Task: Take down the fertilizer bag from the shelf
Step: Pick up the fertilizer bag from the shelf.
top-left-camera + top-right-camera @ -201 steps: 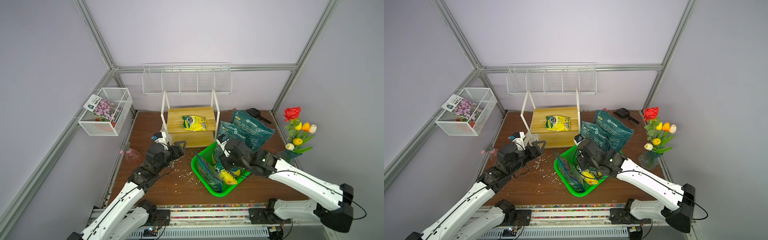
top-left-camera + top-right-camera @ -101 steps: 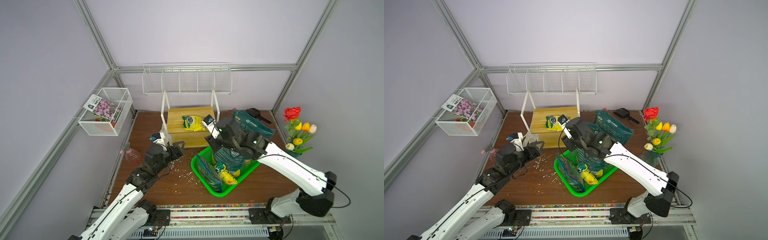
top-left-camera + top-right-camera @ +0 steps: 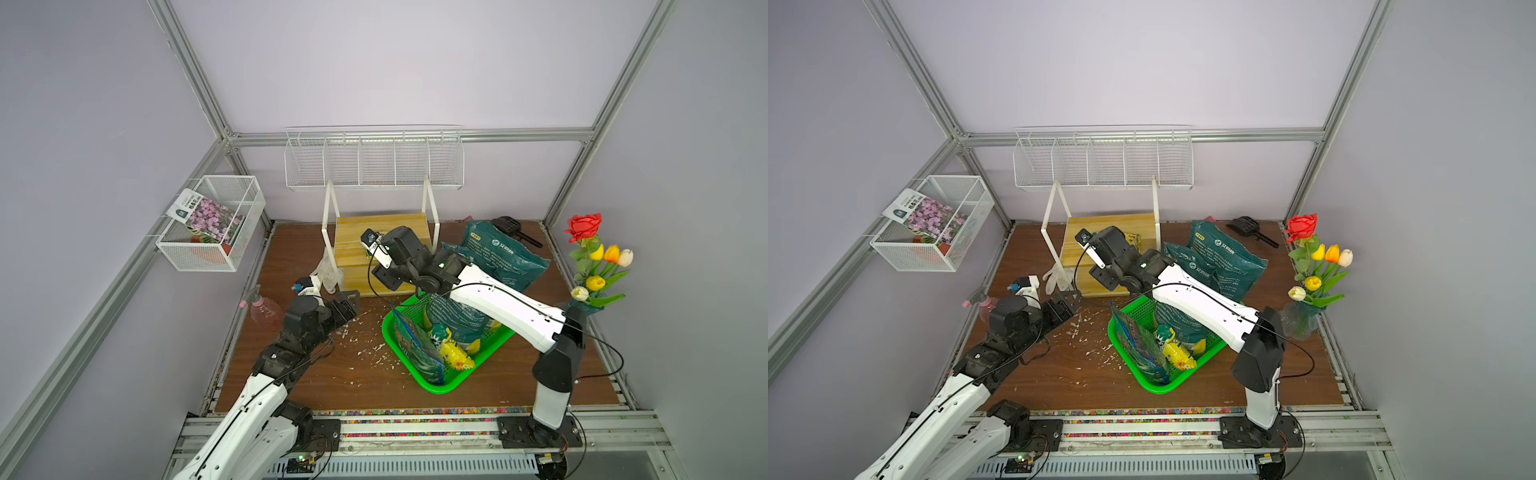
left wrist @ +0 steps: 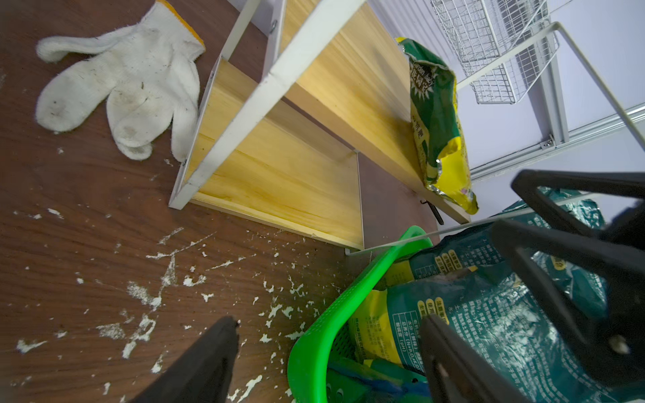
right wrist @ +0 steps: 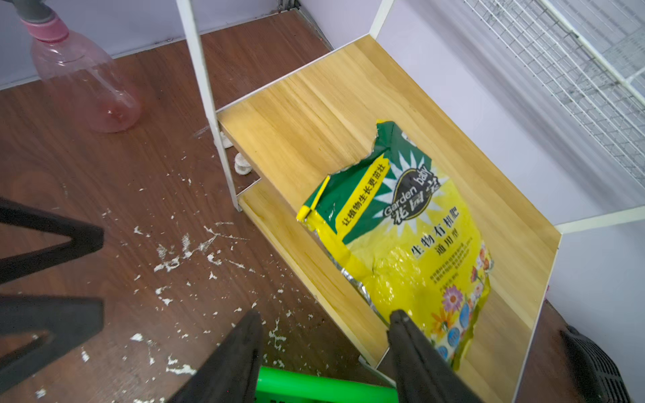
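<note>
The yellow-and-green fertilizer bag [image 5: 401, 244] is seen lying flat on the upper board of the shelf [image 5: 307, 115]. The right gripper [image 5: 324, 315] is poised at the bag's front edge, jaws spread with nothing clasped; whether a finger touches the bag cannot be told. The left gripper [image 4: 326, 324] is seen low over the littered table [image 4: 87, 244], beside the green basket [image 4: 314, 331], likewise spread and empty.

My read: a robot lab test cell dressed as a garden corner, plain lilac panels [image 3: 374, 62] in aluminium framing [image 3: 190, 68], robot arms [image 3: 498, 305] bolted to a front rail [image 3: 415, 430], brown tabletop [image 3: 332, 386] with shelf [image 3: 353, 226], soil bags [image 3: 503, 253], flowers [image 3: 584, 226], spray bottle [image 3: 266, 311]
</note>
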`<state>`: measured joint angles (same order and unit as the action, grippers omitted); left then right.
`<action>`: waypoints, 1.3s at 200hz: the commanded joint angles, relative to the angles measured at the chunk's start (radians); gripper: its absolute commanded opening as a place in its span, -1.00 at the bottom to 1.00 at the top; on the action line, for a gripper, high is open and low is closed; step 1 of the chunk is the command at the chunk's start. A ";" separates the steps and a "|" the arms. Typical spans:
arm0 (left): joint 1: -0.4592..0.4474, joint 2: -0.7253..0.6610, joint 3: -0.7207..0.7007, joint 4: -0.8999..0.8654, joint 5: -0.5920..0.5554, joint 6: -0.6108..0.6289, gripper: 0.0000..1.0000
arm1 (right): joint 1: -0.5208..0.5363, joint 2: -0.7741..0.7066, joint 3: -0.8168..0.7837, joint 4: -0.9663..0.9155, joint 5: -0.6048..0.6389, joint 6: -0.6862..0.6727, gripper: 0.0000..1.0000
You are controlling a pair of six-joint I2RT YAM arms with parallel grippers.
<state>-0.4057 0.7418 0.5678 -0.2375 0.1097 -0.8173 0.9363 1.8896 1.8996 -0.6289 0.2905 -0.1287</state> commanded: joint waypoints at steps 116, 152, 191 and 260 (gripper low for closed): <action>0.016 -0.013 0.007 -0.001 0.038 0.040 0.71 | 0.018 0.181 0.148 0.122 0.245 -0.118 -0.02; 0.017 -0.019 0.009 -0.005 0.039 0.039 0.72 | 0.017 0.183 0.148 0.127 0.251 -0.124 -0.57; 0.017 -0.018 0.007 -0.006 0.042 0.035 0.72 | 0.009 0.158 0.145 0.124 0.228 -0.096 -1.00; 0.017 -0.018 0.009 -0.004 0.043 0.037 0.71 | -0.052 0.017 0.110 0.133 0.037 0.062 -1.00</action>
<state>-0.3927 0.7311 0.5682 -0.2379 0.1398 -0.7990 0.9142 2.0220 2.0239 -0.5262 0.4175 -0.1589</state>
